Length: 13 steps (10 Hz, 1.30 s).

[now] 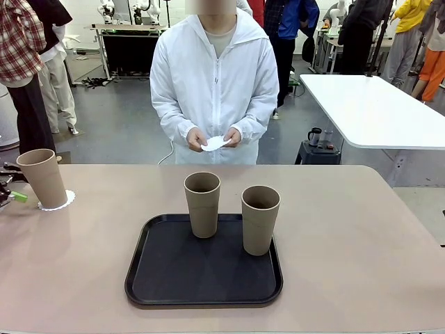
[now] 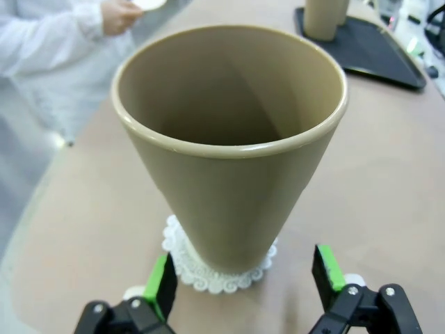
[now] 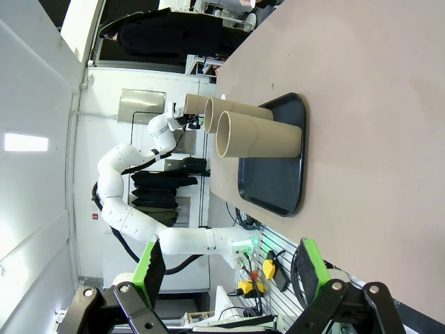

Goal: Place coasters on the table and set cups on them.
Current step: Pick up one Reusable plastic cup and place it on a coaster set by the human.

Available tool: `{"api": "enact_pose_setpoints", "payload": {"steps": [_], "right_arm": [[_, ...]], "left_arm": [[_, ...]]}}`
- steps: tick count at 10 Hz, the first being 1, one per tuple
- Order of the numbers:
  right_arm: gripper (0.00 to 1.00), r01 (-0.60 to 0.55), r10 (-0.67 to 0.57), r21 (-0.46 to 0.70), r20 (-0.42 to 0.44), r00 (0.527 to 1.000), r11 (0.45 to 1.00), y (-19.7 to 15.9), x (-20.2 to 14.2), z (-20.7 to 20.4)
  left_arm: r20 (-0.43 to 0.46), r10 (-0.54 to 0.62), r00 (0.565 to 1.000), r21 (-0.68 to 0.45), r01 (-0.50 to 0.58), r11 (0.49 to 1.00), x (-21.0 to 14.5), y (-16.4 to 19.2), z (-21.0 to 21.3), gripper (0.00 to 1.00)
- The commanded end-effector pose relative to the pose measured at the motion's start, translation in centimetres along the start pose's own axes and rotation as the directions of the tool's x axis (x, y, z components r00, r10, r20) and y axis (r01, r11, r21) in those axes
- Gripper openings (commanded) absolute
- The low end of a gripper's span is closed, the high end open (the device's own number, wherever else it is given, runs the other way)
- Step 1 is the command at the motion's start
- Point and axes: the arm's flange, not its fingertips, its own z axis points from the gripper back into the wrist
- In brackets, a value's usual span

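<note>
One cup (image 2: 229, 139) stood on a coaster (image 2: 208, 280) at the left end of the bench (image 2: 375, 188), just ahead of the left gripper (image 2: 245, 277), spread wide and empty. Two other cups (image 1: 202, 203) stood on the black tray (image 1: 174, 278); the right gripper (image 3: 229, 268) gaped empty.

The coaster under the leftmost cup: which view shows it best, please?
The left wrist view: the coaster lies close, lacy edge plain under the cup. The front view shows a small sliver; the right wrist view, too far to tell.

left gripper (image 1: 10, 185) cut by edge | coaster (image 1: 60, 204) mostly under cup (image 1: 42, 177) (lace rim shows)
</note>
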Motion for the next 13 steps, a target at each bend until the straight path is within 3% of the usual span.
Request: {"api": "enact_pose_setpoints", "payload": {"steps": [1,4,7,10,13], "right_arm": [[1.00,0.000,0.000,0.013,0.002,1.000,1.000,0.0,0.1,0.0],[1.00,0.000,0.000,0.013,0.002,1.000,1.000,0.0,0.1,0.0],[1.00,0.000,0.000,0.013,0.002,1.000,1.000,0.0,0.1,0.0],[1.00,0.000,0.000,0.013,0.002,1.000,1.000,0.0,0.1,0.0],[1.00,0.000,0.000,0.013,0.002,1.000,1.000,0.0,0.1,0.0]], "left_arm": [[-0.049,0.001,0.999,0.007,0.000,1.000,1.1,-1.3,0.8,1.00],[-0.112,-0.021,0.993,0.062,0.028,0.998,3.9,-2.2,3.3,1.00],[-0.222,0.007,0.975,0.179,0.034,0.983,11.2,-4.5,7.7,1.00],[-0.230,0.229,0.946,0.258,-0.168,0.952,19.1,-8.7,8.6,1.00],[-0.372,0.416,0.830,0.252,-0.341,0.906,25.5,-14.4,5.5,1.00]]}}
